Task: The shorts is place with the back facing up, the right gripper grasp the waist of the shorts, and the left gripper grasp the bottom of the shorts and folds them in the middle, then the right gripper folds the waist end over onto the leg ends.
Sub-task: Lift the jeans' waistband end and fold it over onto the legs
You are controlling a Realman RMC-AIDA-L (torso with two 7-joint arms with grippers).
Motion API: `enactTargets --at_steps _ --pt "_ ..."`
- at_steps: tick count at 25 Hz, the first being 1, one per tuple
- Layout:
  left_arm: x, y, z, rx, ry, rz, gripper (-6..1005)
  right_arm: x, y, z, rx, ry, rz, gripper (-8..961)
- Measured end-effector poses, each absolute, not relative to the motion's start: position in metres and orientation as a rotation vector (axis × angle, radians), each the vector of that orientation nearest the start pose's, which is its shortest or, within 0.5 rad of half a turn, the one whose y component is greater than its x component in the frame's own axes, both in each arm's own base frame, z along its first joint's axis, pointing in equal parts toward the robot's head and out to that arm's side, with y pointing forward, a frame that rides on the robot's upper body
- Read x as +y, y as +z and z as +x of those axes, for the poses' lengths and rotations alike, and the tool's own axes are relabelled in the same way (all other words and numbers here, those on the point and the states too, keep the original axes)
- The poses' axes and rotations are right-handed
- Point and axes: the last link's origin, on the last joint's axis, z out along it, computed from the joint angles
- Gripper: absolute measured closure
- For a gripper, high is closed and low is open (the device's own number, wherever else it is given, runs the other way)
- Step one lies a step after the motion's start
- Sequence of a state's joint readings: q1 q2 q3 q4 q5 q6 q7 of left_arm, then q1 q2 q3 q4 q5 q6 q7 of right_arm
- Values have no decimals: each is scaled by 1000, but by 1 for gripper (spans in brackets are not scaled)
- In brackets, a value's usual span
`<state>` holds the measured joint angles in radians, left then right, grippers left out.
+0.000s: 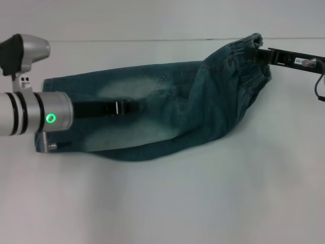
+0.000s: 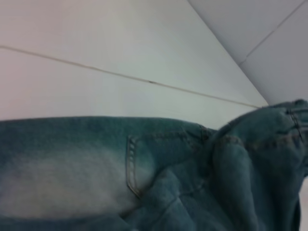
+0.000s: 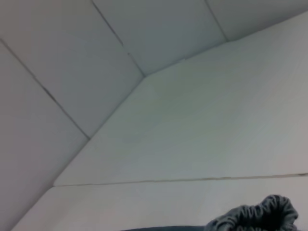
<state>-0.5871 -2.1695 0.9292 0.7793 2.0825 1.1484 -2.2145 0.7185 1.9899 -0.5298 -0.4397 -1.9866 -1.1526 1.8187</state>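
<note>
The blue faded denim shorts (image 1: pixel 203 101) lie folded lengthwise across the white table, with pale bleached patches facing up. The leg ends (image 1: pixel 51 84) point left and are partly hidden behind my silver left wrist. My left gripper (image 1: pixel 137 107) reaches out low over the middle of the shorts; its wrist view shows denim (image 2: pixel 168 183) close below, with the white table and pale walls beyond. The puckered elastic waist (image 1: pixel 249 56) is at the far right, bunched and lifted off the table. My right gripper (image 1: pixel 260 53) is shut on it from the right. The right wrist view shows only a scrap of that gathered band (image 3: pixel 260 216).
The white table (image 1: pixel 203 203) stretches bare in front of the shorts. A seam crosses it just behind them. A black cable (image 1: pixel 319 86) hangs from the right arm at the right edge of the view.
</note>
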Motion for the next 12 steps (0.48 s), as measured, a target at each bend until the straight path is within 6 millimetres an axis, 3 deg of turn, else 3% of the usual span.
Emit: enactTargets --at_steps 3,12 --pt "376 -48 -230 -1455 -533 -2382 916 416 21 258 1242 782 -2236 857" --pt "376 -58 -224 -1438 -545 -2426 949 420 8 232 1184 797 -2336 857"
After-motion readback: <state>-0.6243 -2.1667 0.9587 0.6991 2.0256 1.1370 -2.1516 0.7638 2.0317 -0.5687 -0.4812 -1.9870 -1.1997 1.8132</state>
